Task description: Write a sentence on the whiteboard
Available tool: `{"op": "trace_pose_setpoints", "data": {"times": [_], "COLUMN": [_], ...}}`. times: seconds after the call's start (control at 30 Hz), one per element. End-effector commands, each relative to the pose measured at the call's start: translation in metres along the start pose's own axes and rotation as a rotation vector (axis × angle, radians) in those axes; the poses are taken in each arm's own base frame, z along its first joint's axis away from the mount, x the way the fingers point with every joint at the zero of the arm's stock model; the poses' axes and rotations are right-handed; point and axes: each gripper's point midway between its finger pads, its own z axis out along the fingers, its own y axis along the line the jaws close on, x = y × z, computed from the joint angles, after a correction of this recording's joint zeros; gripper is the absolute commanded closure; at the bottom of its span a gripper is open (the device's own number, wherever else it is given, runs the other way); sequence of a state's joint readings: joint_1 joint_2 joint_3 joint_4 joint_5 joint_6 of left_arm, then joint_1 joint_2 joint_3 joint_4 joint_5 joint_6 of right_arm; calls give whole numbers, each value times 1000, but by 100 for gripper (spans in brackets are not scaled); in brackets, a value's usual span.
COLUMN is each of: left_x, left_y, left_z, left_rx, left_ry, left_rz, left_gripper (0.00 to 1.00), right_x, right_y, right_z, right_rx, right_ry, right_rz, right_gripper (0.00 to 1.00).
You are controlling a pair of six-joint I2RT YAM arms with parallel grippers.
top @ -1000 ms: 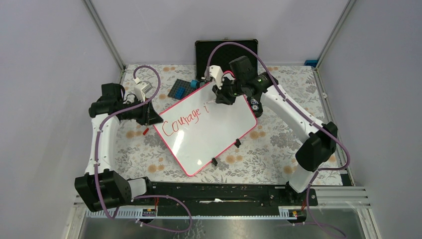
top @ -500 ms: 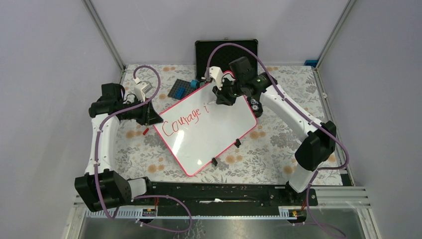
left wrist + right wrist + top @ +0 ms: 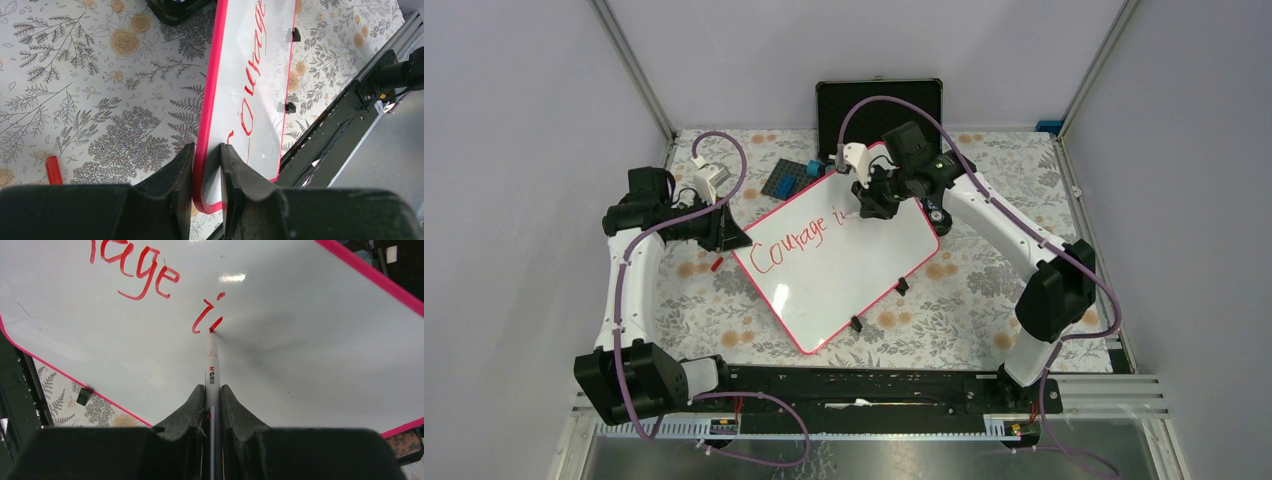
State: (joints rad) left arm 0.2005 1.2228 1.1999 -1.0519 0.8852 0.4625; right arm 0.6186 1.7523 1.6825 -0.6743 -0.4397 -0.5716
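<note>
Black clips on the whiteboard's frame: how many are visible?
2. Both sit on the whiteboard edge facing the arm bases: an upper clip and a lower clip. The right arm covers one far corner, possibly hiding more.

The whiteboard [image 3: 844, 285], glossy white with a pink frame, sits skewed at mid-table, its clips [image 3: 902, 287] facing the near right corner. The sentence [image 3: 790, 243] so far reads "Courage i" in red.
</note>
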Motion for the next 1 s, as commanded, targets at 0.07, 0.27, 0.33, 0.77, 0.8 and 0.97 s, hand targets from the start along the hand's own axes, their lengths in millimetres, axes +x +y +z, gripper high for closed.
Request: {"op": "trace_pose_setpoints", "data": {"times": [0.07, 0.27, 0.33, 0.77, 0.8, 0.97], "left_x": [-4, -5, -4, -5, -5, -4], "left_y": [9, 9, 9, 9, 9, 9], "left_z": [0, 0, 0, -1, 0, 0], "left_rx": [-39, -37, -38, -38, -38, -39], "left_ry": [-13, -13, -13, -15, -15, -13], "left_rz": [66, 66, 67, 69, 71, 69], "left_gripper": [95, 95, 95, 95, 95, 95], "right_x": [10, 8, 5, -14, -15, -18], "right_y": [8, 8, 6, -12, -12, -16], "right_z": [-2, -6, -5, -5, -4, -3], "right_rx": [-14, -9, -2, 49, 50, 55], "right_ry": [3, -3, -7, -31, -33, -36], "right_rz": [-8, -13, -15, -25, -26, -29], "right_gripper": [100, 100, 100, 100, 100, 100]}}
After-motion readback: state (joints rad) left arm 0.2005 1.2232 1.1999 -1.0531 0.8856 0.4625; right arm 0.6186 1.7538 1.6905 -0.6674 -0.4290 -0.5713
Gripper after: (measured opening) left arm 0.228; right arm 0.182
